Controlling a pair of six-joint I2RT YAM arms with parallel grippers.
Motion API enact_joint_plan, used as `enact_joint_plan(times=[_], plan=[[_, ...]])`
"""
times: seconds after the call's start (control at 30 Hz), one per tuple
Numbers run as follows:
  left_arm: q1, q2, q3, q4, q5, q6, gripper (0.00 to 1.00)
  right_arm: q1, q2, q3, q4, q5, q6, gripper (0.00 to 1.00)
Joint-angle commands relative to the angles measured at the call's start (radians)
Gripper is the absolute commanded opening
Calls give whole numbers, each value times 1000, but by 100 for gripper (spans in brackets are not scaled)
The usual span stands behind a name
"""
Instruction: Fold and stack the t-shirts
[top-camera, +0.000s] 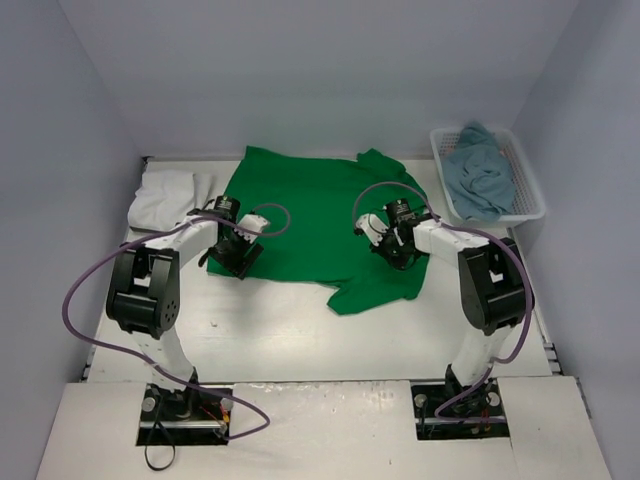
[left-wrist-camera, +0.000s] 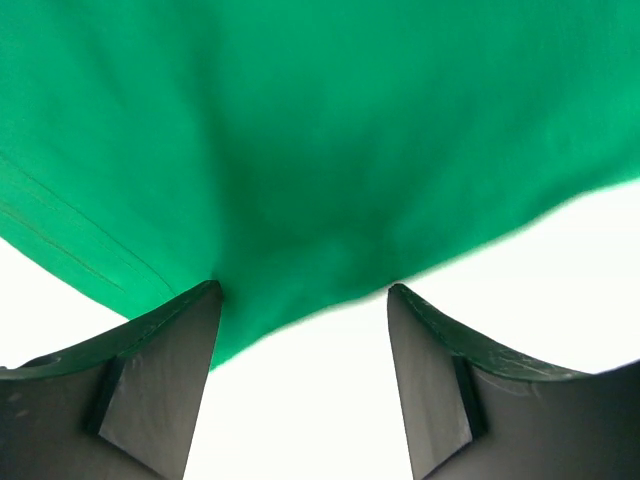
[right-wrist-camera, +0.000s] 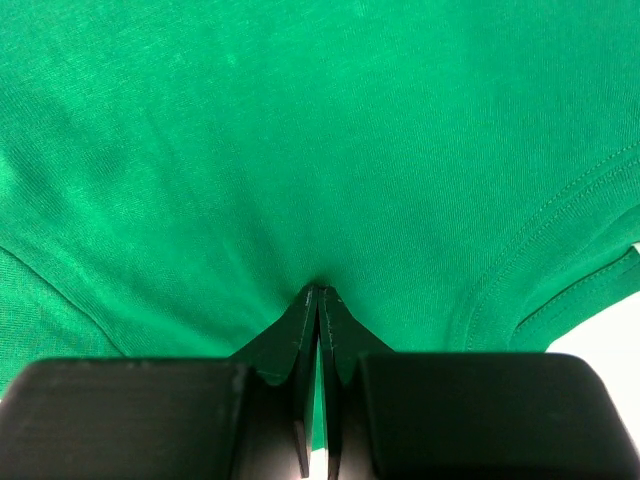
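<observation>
The bright green t-shirt (top-camera: 305, 215) lies spread on the white table, one sleeve at the near right. My left gripper (top-camera: 238, 260) is at its left hem. In the left wrist view it (left-wrist-camera: 303, 292) is open, with the green shirt's edge (left-wrist-camera: 320, 150) at the fingertips. My right gripper (top-camera: 397, 252) is on the shirt's right part. In the right wrist view it (right-wrist-camera: 320, 292) is shut, pinching a fold of the green shirt (right-wrist-camera: 300, 130). A white t-shirt (top-camera: 163, 196) lies folded at the far left. A dull teal-blue t-shirt (top-camera: 480, 175) lies in the basket. The dark grey-green shirt is out of view.
A white plastic lattice basket (top-camera: 528, 190) stands at the far right against the wall. White walls close in the table on the left, back and right. Purple cables loop off both arms.
</observation>
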Motion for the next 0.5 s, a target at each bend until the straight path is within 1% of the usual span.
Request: enact_joint_plan(times=[0.0,0.03,0.23,0.3,0.37,0.47], plan=[[7,-72,33,-177,72,62,61,2,-18,-75,-150,27,-9,0],[7,-72,37,-229,80,86,61,2,-24,-81,-152,30,-12,0],[28,-79,25,-312,129,131,59,1,-70,-144,-158,31,-48,0],[33,-87,27,-312,135,130,54,-1,-81,-155,-158,34,-48,0],[66,-121,33,-272,150,100,54,-1,-87,-170,-160,37,-51,0],[113,-147,88,-289,195,88,54,2,-96,-193,-163,41,-60,0]])
